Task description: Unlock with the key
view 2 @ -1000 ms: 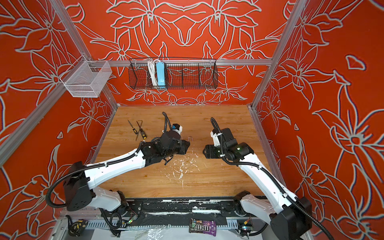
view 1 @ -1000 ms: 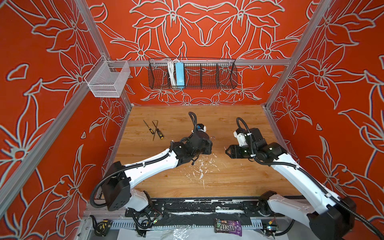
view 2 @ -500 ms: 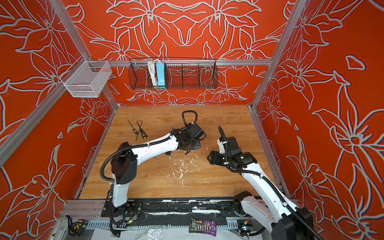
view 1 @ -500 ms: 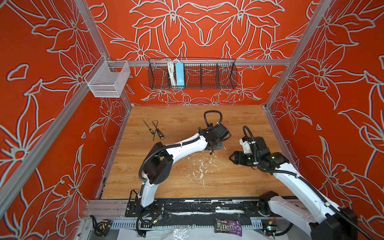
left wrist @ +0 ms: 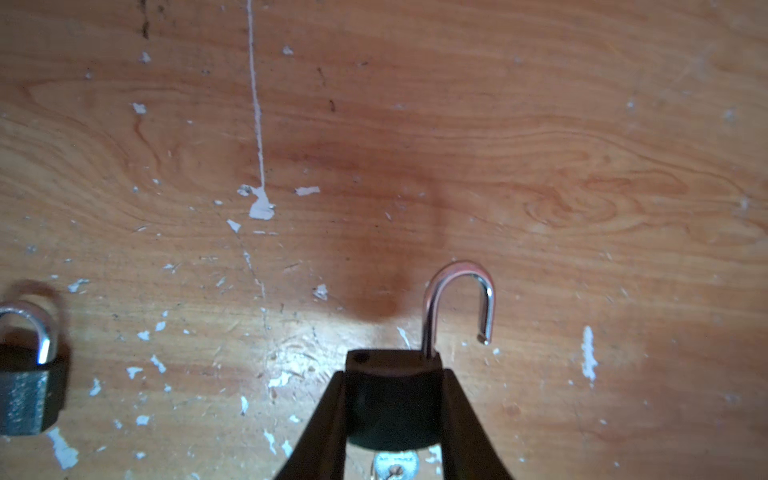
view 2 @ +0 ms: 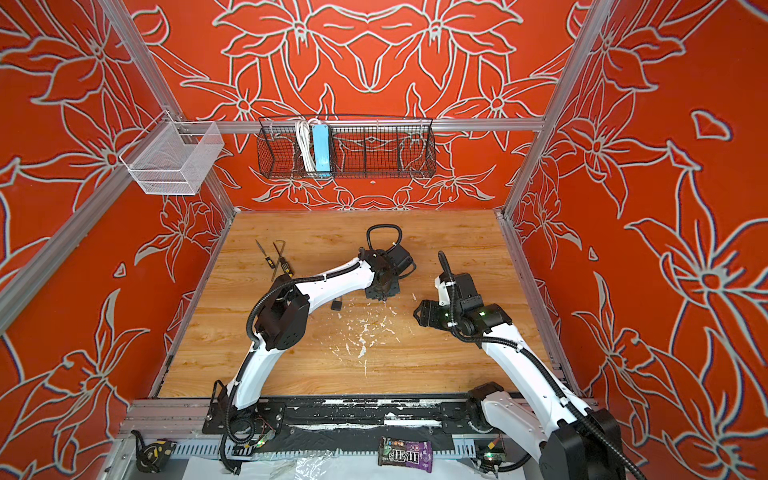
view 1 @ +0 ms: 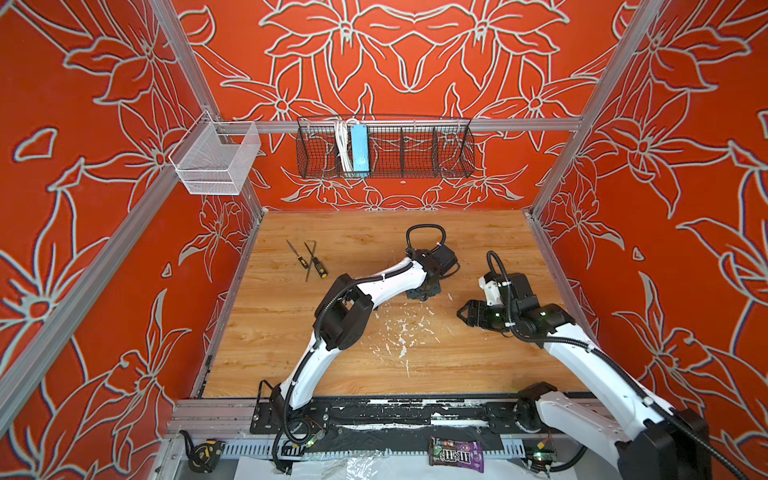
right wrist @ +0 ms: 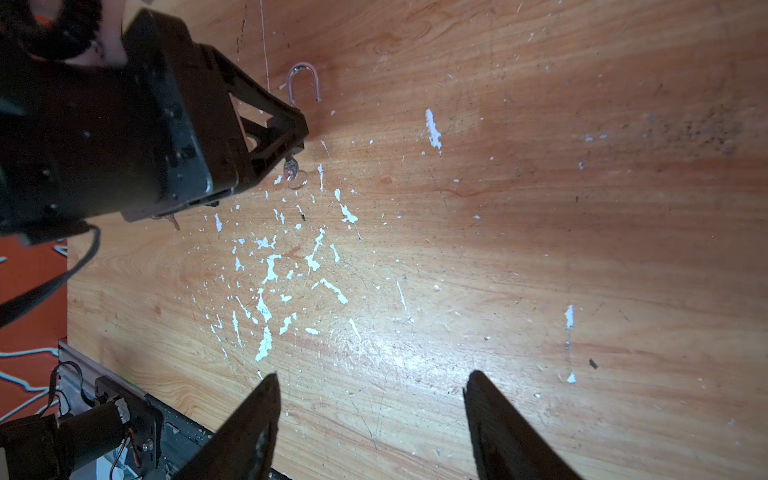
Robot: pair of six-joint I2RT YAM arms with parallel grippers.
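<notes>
**Padlock open in my left grip, key seated in its body**

1. Grip. My left gripper (left wrist: pixel 392 374) is clamped on the dark body of the padlock (left wrist: pixel 392 403), one finger against each side. It holds the padlock low over the wooden table (left wrist: pixel 540 124). In both top views this is just below the centre of the frame.

2. Lock condition. The shackle (left wrist: pixel 457 291) stands raised. One leg is seated in the body and the free end hangs clear of its hole. The key (right wrist: pixel 289 168) sticks out of the opposite end of the body, with its ring (right wrist: pixel 300 180) dangling from it.

3. Other hand. My right gripper (right wrist: pixel 372 376) has its fingers wide apart with nothing between them. It hovers over bare table at centre right of both top views, well apart from the padlock.

4. Also noted. A second padlock (view 2: pixel 337 304), its shackle closed, lies on the table left of centre in a top view, beside my left forearm.

Assessment. I judge the unlocking of the held padlock to be done and the step in hand to be the finish. The next move calls for lowering the body onto the table and easing my left fingers apart without knocking the key. If the second padlock is also wanted, my right fingers must pinch the small key head and draw it straight out while my left holds the body steady.
</notes>
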